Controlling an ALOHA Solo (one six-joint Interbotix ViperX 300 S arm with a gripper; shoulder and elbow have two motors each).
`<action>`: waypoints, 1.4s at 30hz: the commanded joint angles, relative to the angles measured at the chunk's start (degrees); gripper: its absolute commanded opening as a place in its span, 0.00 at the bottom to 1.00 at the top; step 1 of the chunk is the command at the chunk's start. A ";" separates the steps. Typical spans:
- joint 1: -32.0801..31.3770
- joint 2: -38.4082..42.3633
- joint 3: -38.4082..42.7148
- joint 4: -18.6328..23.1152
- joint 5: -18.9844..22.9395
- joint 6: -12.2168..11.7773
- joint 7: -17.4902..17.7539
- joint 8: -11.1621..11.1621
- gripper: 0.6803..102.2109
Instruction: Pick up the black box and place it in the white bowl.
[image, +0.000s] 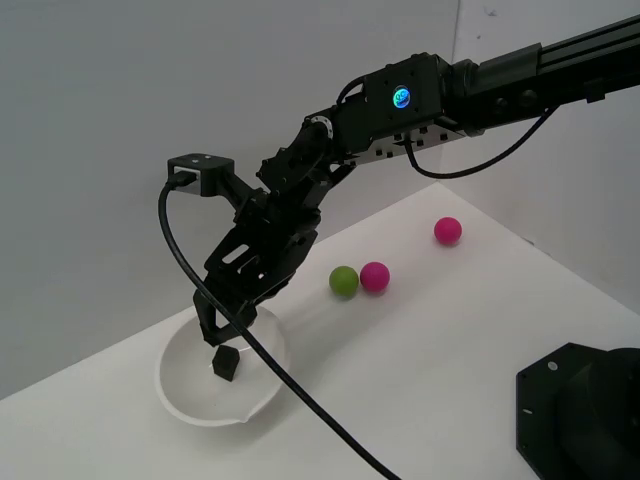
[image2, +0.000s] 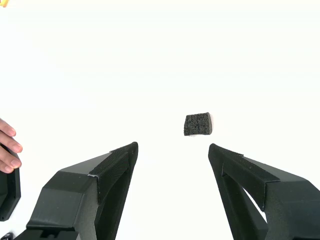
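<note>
Spread tool (image2: 172, 155) above black box (image2: 198, 124)

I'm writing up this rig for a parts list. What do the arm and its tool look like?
The arm is matte black with boxy segments and a glowing blue round light. A thick black cable loops down from it. The tool has two wedge-shaped black fingers.

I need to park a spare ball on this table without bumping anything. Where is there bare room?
Bare table lies between the green ball with its pink neighbour and the black base. It is crowded at the white bowl, where the open gripper hangs over the black box.
</note>
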 joint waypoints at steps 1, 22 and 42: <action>-0.09 1.32 1.41 -1.41 -1.85 -1.23 -0.18 0.53 0.79; 2.81 10.02 10.28 -1.23 -1.67 -0.79 -0.18 0.70 0.02; 12.66 26.72 26.98 11.07 10.55 3.60 -3.87 0.70 0.02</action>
